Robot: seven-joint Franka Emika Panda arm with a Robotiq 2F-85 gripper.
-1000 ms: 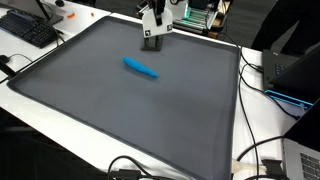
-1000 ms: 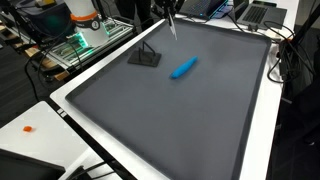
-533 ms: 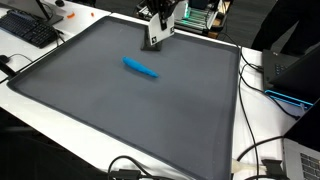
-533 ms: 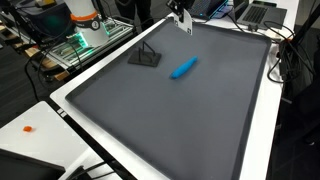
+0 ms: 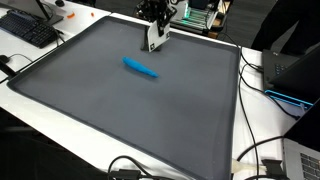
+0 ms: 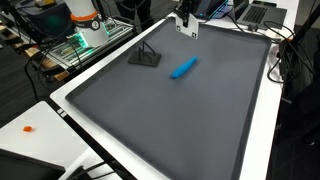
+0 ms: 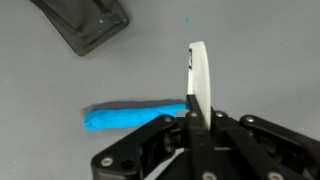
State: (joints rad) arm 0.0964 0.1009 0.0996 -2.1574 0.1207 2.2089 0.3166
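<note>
My gripper [image 5: 155, 20] hangs above the far part of the dark grey mat [image 5: 120, 110] and is shut on a thin white flat piece [image 5: 153, 38], which it holds clear of the mat. The piece also shows in an exterior view [image 6: 187, 27] and in the wrist view [image 7: 198, 80], sticking out from between the jaws [image 7: 196, 122]. A blue stick [image 5: 140, 67] lies on the mat a little in front of the gripper; it also shows in an exterior view [image 6: 182, 68] and in the wrist view [image 7: 135, 115]. A small black stand [image 6: 145, 56] sits on the mat nearby.
The mat lies on a white table [image 5: 60, 125]. A keyboard [image 5: 28, 28] lies at one corner. Cables [image 5: 262, 90], a laptop [image 5: 295, 70] and electronics [image 6: 85, 35] stand around the table's edges.
The gripper has carried the white piece away from the black stand, and the piece now hangs tilted. The blue stick and the stand have not moved.
</note>
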